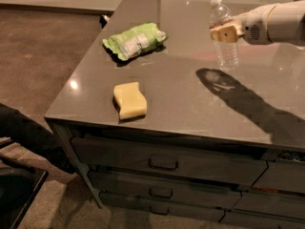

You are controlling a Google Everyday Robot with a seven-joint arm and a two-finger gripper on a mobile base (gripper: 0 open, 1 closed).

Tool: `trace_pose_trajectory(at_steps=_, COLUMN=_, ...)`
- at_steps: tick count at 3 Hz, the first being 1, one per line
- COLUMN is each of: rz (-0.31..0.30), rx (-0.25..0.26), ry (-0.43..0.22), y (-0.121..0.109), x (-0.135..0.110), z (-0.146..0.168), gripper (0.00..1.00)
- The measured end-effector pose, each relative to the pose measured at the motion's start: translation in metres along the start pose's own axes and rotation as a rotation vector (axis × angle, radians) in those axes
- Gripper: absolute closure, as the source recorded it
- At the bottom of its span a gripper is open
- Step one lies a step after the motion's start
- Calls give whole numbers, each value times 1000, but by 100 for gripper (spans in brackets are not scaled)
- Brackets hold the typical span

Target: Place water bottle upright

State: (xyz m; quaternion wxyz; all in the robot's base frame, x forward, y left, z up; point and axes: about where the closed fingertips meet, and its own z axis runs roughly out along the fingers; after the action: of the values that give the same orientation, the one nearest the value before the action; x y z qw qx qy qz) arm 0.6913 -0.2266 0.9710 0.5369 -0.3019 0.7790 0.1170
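Note:
The water bottle (225,44) is a clear ribbed plastic bottle with a white cap. It stands nearly upright, cap up, at the back right of the grey counter (181,104), its base at or just above the surface. My gripper (224,32) comes in from the right and is shut on the bottle's upper body. Its tan fingers (228,33) cover the bottle's label area. The arm's shadow falls on the counter below.
A green snack bag (135,40) lies at the back left of the counter. A yellow sponge (129,100) lies near the front edge. Drawers (164,163) run below the counter front. A dark object (24,142) is on the floor at left.

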Motion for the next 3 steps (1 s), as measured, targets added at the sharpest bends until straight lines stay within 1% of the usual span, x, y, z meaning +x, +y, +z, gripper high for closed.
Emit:
trace_pose_trajectory(at_steps=1, rz=7, rx=8, ry=-135, y=1, x=-4, z=11, gripper=100)
trace_pose_trajectory(at_steps=2, rz=0, rx=1, ry=-240, y=3, x=-5, z=18, gripper=100)
trace_pose_trajectory(at_steps=3, rz=9, rx=-13, ry=-325, y=7, x=1, z=25, gripper=100)
